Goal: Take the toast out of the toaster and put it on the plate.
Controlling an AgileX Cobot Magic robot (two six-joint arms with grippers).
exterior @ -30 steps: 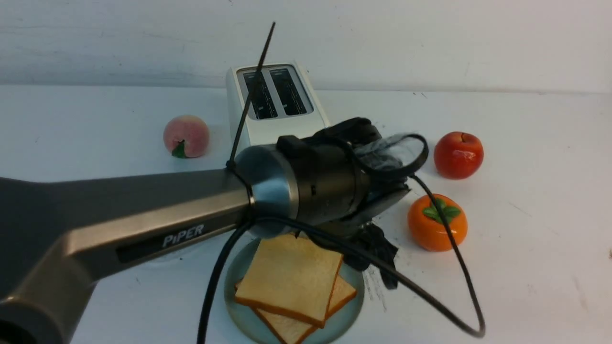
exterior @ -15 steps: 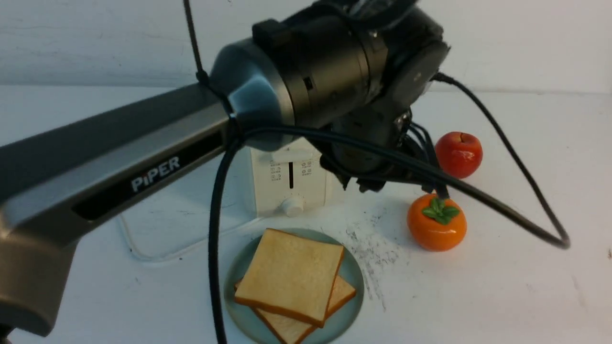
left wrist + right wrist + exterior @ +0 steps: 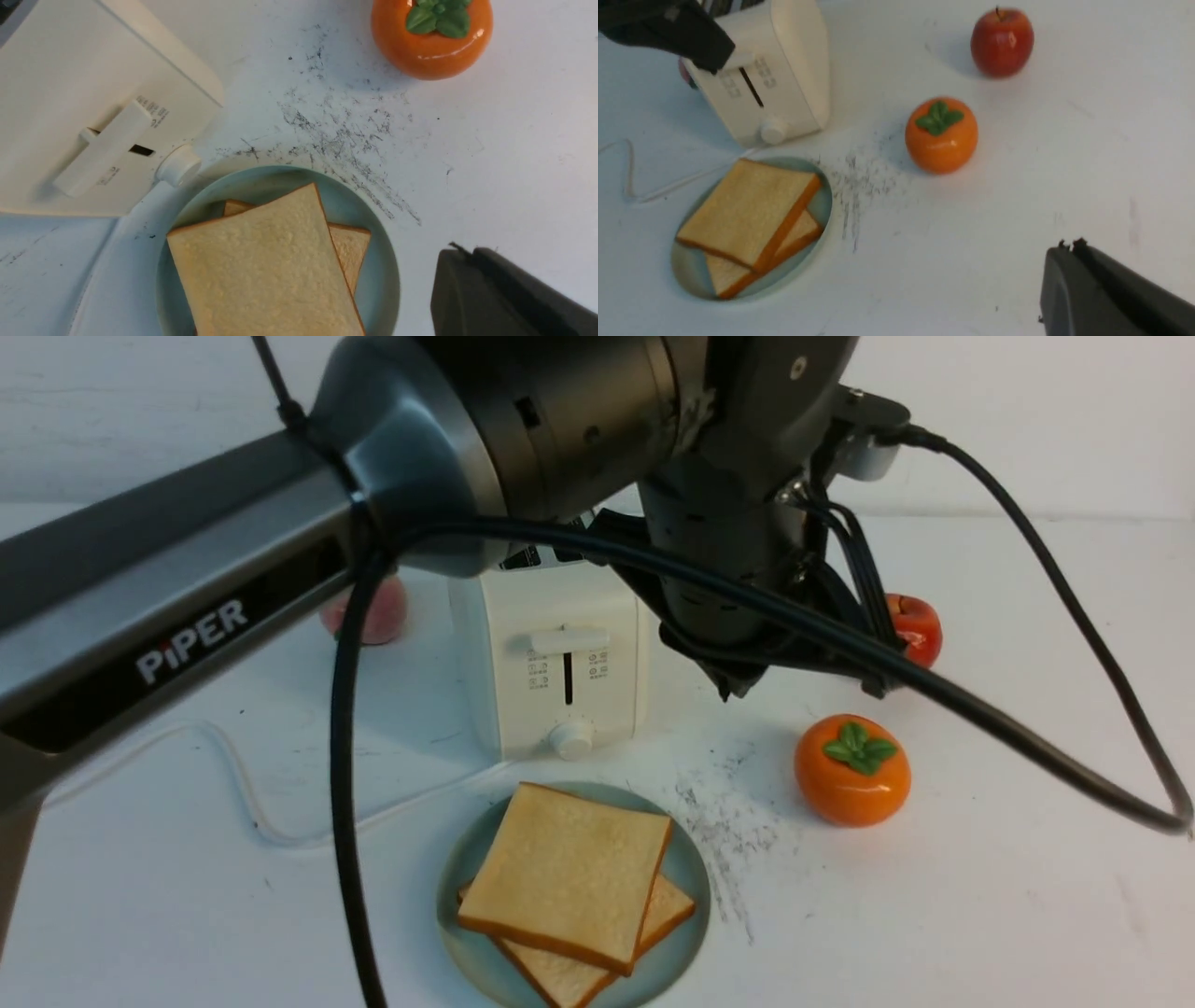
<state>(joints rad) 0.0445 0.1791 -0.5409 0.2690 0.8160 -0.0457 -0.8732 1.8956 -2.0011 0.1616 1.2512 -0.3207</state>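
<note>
Left gripper (image 3: 462,254): jaws pressed together, empty, raised above table (image 3: 980,896) beside toaster (image 3: 504,691). Right gripper (image 3: 1066,247): jaws together, empty. Toast (image 3: 565,873): two slices stacked on plate (image 3: 686,863), just in front of toaster. Persimmon (image 3: 851,770), apple (image 3: 920,625) to right.

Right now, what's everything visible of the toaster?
Boxy cream-white toaster, plastic-looking, upright on the white table just behind the plate, not touching it. Front faces the camera: wide lever at the top of its vertical slot, printed markings either side, round knob below. White cord trails toward the robot's left. The left arm hides its top.
</note>
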